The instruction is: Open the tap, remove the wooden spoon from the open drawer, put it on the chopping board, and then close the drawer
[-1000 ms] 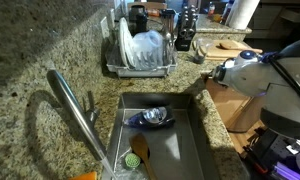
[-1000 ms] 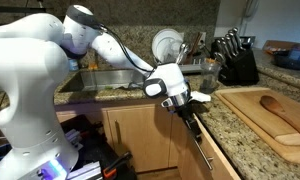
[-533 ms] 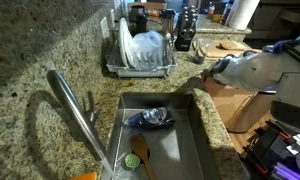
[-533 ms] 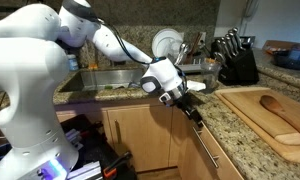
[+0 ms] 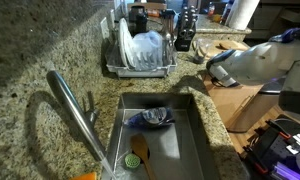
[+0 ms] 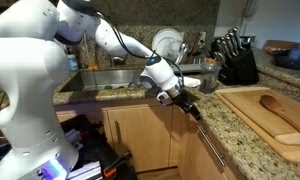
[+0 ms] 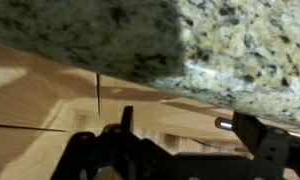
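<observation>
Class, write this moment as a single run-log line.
gripper: open, empty | location: at granite counter front edge | chopping board: brown spoon on it

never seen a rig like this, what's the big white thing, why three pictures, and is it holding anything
The big white thing is a white robot arm with a black two-fingered gripper at its tip. Two pictures come from cameras standing in the kitchen. In an exterior view you look down on the steel sink, the long brushed-steel tap and a dish rack. In an exterior view you see the arm, a light tan wooden chopping board with a darker orange-brown wooden spoon on it, and a black knife block. The third camera sits on the wrist, showing the speckled granite counter edge and pale wood cabinet fronts. The gripper is open and holds nothing.
</observation>
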Controlling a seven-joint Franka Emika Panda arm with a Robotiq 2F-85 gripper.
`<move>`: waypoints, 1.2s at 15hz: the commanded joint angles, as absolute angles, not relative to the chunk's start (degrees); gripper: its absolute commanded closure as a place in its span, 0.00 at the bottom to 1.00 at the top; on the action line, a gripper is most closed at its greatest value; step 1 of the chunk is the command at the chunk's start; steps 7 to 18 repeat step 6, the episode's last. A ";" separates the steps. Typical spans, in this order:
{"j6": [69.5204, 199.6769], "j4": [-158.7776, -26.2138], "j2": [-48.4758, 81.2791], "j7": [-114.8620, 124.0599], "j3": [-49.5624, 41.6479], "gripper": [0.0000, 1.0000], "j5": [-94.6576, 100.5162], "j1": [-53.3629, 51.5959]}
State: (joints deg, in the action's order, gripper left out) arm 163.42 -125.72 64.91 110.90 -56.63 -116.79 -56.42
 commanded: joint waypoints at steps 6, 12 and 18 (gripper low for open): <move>170.76 -123.97 56.16 103.02 -50.99 0.00 -117.70 -49.57; 170.76 -123.97 56.16 103.02 -50.99 0.00 -117.70 -49.57; 170.76 -123.97 56.16 103.02 -50.99 0.00 -117.70 -49.57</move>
